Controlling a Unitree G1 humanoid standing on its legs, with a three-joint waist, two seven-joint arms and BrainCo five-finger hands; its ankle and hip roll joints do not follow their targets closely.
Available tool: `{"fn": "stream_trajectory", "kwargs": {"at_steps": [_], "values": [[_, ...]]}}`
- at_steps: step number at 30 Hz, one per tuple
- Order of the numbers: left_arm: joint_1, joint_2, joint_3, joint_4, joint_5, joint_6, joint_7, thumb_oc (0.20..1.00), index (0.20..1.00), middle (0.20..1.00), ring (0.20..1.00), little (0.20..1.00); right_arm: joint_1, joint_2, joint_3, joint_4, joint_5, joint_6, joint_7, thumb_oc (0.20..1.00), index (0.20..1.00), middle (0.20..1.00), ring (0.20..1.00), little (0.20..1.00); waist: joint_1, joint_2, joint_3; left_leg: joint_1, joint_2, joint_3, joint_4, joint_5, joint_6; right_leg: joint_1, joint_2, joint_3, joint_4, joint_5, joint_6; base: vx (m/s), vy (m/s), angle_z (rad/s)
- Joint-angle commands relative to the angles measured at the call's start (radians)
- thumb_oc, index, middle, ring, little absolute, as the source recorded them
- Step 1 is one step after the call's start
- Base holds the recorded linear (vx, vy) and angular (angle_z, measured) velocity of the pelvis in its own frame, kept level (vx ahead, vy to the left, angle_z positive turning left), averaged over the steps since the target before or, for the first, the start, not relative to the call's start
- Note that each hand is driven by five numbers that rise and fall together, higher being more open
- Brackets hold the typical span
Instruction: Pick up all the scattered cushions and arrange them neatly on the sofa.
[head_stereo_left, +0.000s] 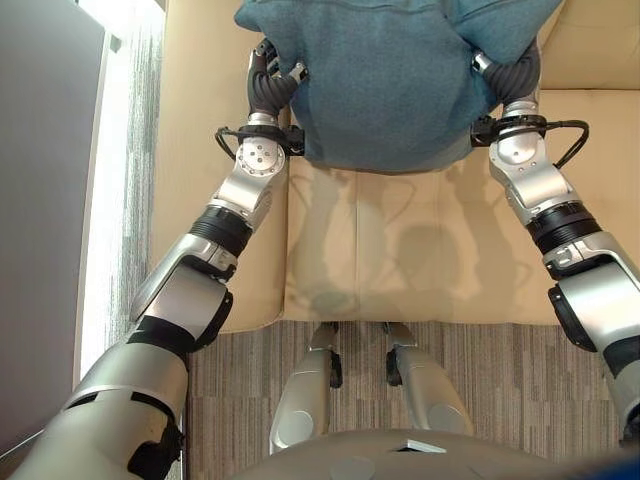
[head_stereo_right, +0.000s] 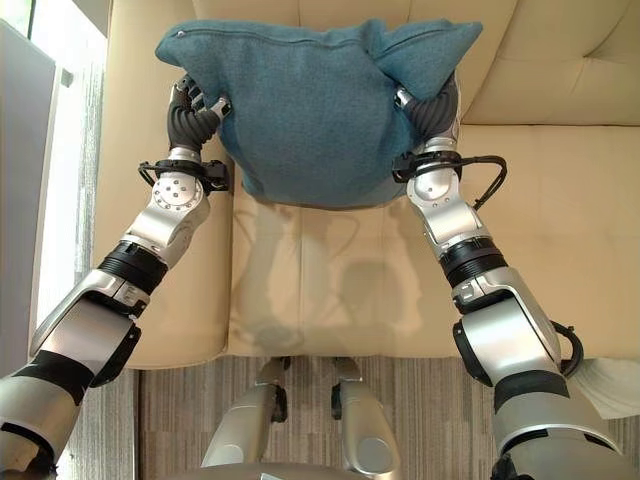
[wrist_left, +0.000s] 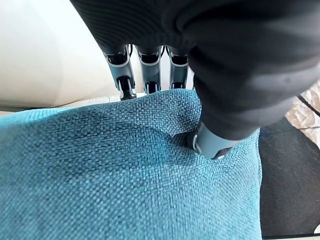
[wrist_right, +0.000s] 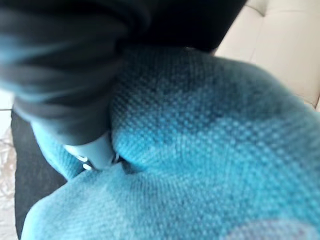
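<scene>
A teal woven cushion hangs over the beige sofa seat, carried between both hands in front of the backrest. My left hand grips its left edge: in the left wrist view the fingers reach behind the cushion and the thumb digs into its front. My right hand holds the right edge, where a corner of the cushion folds over it. In the right wrist view the thumb presses into the fabric, with the fingers hidden behind it.
The sofa's left armrest runs beside my left arm. The tufted backrest rises behind the seat on the right. Grey striped carpet lies before the sofa. A pale thing sits on the floor at the lower right.
</scene>
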Motion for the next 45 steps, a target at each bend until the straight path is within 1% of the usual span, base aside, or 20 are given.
{"fn": "stream_trajectory", "kwargs": {"at_steps": [1,2,3,4,8,12,15,18,23,25,28,30,32,34,35,37,39,40,42,45], "values": [[-0.121,-0.068,-0.052,0.011,0.035,-0.072,-0.037,0.307,0.307,0.307,0.307,0.307,-0.051,0.048,0.042,-0.016,-0.029,-0.053,0.012,0.2,0.2,0.2,0.2,0.2,0.001,-0.042,-0.043,0.016,-0.013,-0.007,0.005,-0.09,-0.05,0.001,-0.067,0.022,0.004,-0.038,0.103,0.0,0.0,0.0],[-0.139,-0.072,-0.062,0.041,0.036,-0.066,-0.034,0.614,0.614,0.614,0.614,0.614,-0.07,0.048,0.057,0.013,-0.042,-0.043,0.005,0.357,0.357,0.357,0.357,0.357,0.0,-0.042,-0.043,0.013,-0.013,-0.007,0.005,-0.089,-0.051,-0.002,-0.067,0.024,0.004,-0.037,0.103,0.0,0.0,0.0],[-0.181,-0.075,-0.068,0.092,0.03,-0.056,-0.025,1.0,1.0,1.0,1.0,1.0,-0.122,0.043,0.092,0.076,-0.077,-0.016,-0.013,0.9,0.9,0.9,0.9,0.9,-0.001,-0.041,-0.041,0.009,-0.012,-0.005,0.005,-0.09,-0.052,-0.008,-0.064,0.023,0.003,-0.036,0.105,0.0,0.0,0.0],[-0.197,-0.071,-0.07,0.105,0.028,-0.053,-0.022,1.0,1.0,1.0,1.0,1.0,-0.147,0.04,0.106,0.1,-0.094,-0.001,-0.023,1.0,1.0,1.0,1.0,1.0,-0.001,-0.041,-0.041,0.005,-0.011,-0.006,0.005,-0.089,-0.053,-0.011,-0.065,0.023,0.003,-0.035,0.106,0.0,0.0,0.0],[-0.292,-0.055,-0.07,0.234,0.024,-0.022,0.018,1.0,1.0,1.0,1.0,1.0,-0.259,0.022,0.149,0.251,-0.162,0.085,-0.095,1.0,1.0,1.0,1.0,1.0,0.0,-0.035,-0.044,-0.002,-0.011,-0.007,0.005,-0.087,-0.052,-0.018,-0.063,0.02,0.003,-0.034,0.109,-0.01,-0.004,-0.03],[-0.322,-0.057,-0.009,0.238,-0.019,-0.036,0.106,1.0,1.0,1.0,1.0,1.0,-0.297,0.043,0.09,0.302,-0.139,0.136,-0.225,1.0,1.0,1.0,1.0,1.0,0.001,-0.028,-0.058,-0.002,-0.015,-0.015,0.005,-0.093,-0.05,-0.019,-0.062,0.021,0.003,-0.039,0.109,0.01,0.0,0.0],[-0.324,-0.026,0.027,0.23,-0.016,-0.041,0.134,1.0,1.0,1.0,1.0,1.0,-0.301,0.036,0.042,0.306,-0.081,0.112,-0.274,1.0,1.0,1.0,1.0,1.0,0.0,-0.028,-0.076,0.002,-0.018,-0.019,0.005,-0.103,-0.049,-0.016,-0.061,0.021,0.003,-0.044,0.109,0.03,-0.001,-0.01],[-0.316,-0.001,0.049,0.23,-0.024,-0.043,0.131,1.0,1.0,1.0,1.0,1.0,-0.291,0.006,0.026,0.298,-0.067,0.105,-0.275,1.0,1.0,1.0,1.0,1.0,-0.003,-0.031,-0.092,-0.001,-0.021,-0.021,0.005,-0.1,-0.048,-0.019,-0.063,0.023,0.003,-0.041,0.11,0.03,-0.004,-0.01],[-0.19,0.077,0.102,0.135,0.024,-0.041,0.113,1.0,1.0,1.0,1.0,1.0,-0.17,-0.111,-0.068,0.196,-0.071,0.07,-0.272,1.0,1.0,1.0,1.0,1.0,-0.005,-0.034,-0.115,0.012,-0.022,-0.023,0.005,-0.111,-0.046,-0.005,-0.065,0.02,0.003,-0.05,0.11,0.02,-0.002,0.0],[-0.137,0.079,0.118,0.087,0.047,-0.039,0.111,1.0,1.0,1.0,1.0,1.0,-0.111,-0.127,-0.102,0.15,-0.081,0.066,-0.267,1.0,1.0,1.0,1.0,1.0,-0.004,-0.036,-0.121,0.022,-0.021,-0.022,0.005,-0.115,-0.045,0.006,-0.065,0.019,0.003,-0.055,0.11,0.04,-0.005,0.01],[0.083,0.049,0.177,-0.085,0.125,-0.047,0.078,1.0,1.0,1.0,1.0,1.0,0.147,-0.163,-0.242,-0.026,-0.145,0.032,-0.222,1.0,1.0,1.0,1.0,1.0,-0.005,-0.042,-0.132,0.058,-0.016,-0.021,0.005,-0.128,-0.044,0.045,-0.067,0.012,0.003,-0.069,0.106,0.07,-0.018,0.05],[0.232,0.022,0.228,-0.182,0.153,-0.049,0.057,1.0,1.0,1.0,1.0,1.0,0.323,-0.146,-0.324,-0.127,-0.168,0.007,-0.172,1.0,1.0,1.0,1.0,1.0,-0.004,-0.048,-0.139,0.08,-0.013,-0.021,0.005,-0.138,-0.041,0.067,-0.068,0.012,0.003,-0.075,0.104,0.07,-0.012,0.11],[0.515,-0.029,0.302,-0.331,0.184,-0.053,-0.028,1.0,1.0,1.0,1.0,1.0,0.611,-0.08,-0.432,-0.241,-0.213,-0.032,-0.044,1.0,1.0,1.0,1.0,1.0,-0.002,-0.061,-0.147,0.126,-0.012,-0.017,0.005,-0.154,-0.034,0.115,-0.068,0.008,0.003,-0.086,0.101,0.11,-0.034,-0.02],[0.809,-0.057,0.381,-0.391,0.197,-0.026,-0.143,1.0,1.0,1.0,1.0,1.0,0.869,-0.031,-0.492,-0.274,-0.292,-0.046,0.057,1.0,1.0,1.0,1.0,1.0,0.004,-0.074,-0.151,0.197,-0.007,-0.015,0.005,-0.169,-0.027,0.186,-0.067,0.002,0.003,-0.104,0.1,0.09,-0.037,0.07],[0.941,-0.072,0.402,-0.339,0.194,-0.003,-0.195,1.0,1.0,1.0,1.0,1.0,0.977,0.009,-0.5,-0.235,-0.314,-0.042,0.109,1.0,1.0,1.0,1.0,1.0,0.008,-0.077,-0.149,0.234,-0.004,-0.014,0.005,-0.172,-0.024,0.225,-0.068,-0.006,0.003,-0.114,0.099,0.0,-0.024,0.09],[1.036,-0.075,0.403,-0.221,0.242,0.029,-0.249,1.0,1.0,1.0,1.0,1.0,1.042,0.04,-0.463,-0.155,-0.342,-0.039,0.163,1.0,1.0,1.0,1.0,1.0,0.013,-0.079,-0.15,0.271,-0.001,-0.011,0.005,-0.172,-0.023,0.269,-0.066,-0.013,0.003,-0.118,0.1,-0.05,-0.019,0.11],[1.058,-0.071,0.392,-0.173,0.277,0.04,-0.261,1.0,1.0,1.0,1.0,1.0,1.056,0.05,-0.449,-0.124,-0.349,-0.037,0.175,1.0,1.0,1.0,1.0,1.0,0.014,-0.08,-0.148,0.288,0.0,-0.009,0.005,-0.175,-0.021,0.286,-0.065,-0.013,0.003,-0.122,0.098,-0.06,-0.007,0.13],[1.078,-0.072,0.377,-0.04,0.328,0.06,-0.28,1.0,1.0,1.0,1.0,1.0,1.058,0.058,-0.406,-0.048,-0.353,-0.039,0.199,1.0,1.0,1.0,1.0,1.0,0.016,-0.081,-0.149,0.311,0.004,-0.007,0.005,-0.173,-0.021,0.311,-0.062,-0.012,0.005,-0.125,0.095,-0.09,-0.017,0.07],[1.078,-0.073,0.373,0.024,0.356,0.063,-0.287,1.0,1.0,1.0,1.0,1.0,1.062,0.06,-0.388,-0.015,-0.364,-0.038,0.206,1.0,1.0,1.0,1.0,1.0,0.016,-0.081,-0.151,0.323,0.006,-0.005,0.005,-0.175,-0.021,0.323,-0.059,-0.012,0.007,-0.13,0.094,-0.06,-0.017,0.05],[1.071,-0.099,0.364,0.243,0.403,0.08,-0.284,1.0,1.0,1.0,1.0,1.0,1.055,0.093,-0.348,0.115,-0.326,-0.032,0.231,1.0,1.0,1.0,1.0,1.0,0.015,-0.083,-0.149,0.346,0.014,-0.005,0.019,-0.177,-0.024,0.35,-0.052,-0.006,0.027,-0.147,0.082,-0.09,-0.03,0.06]]}}
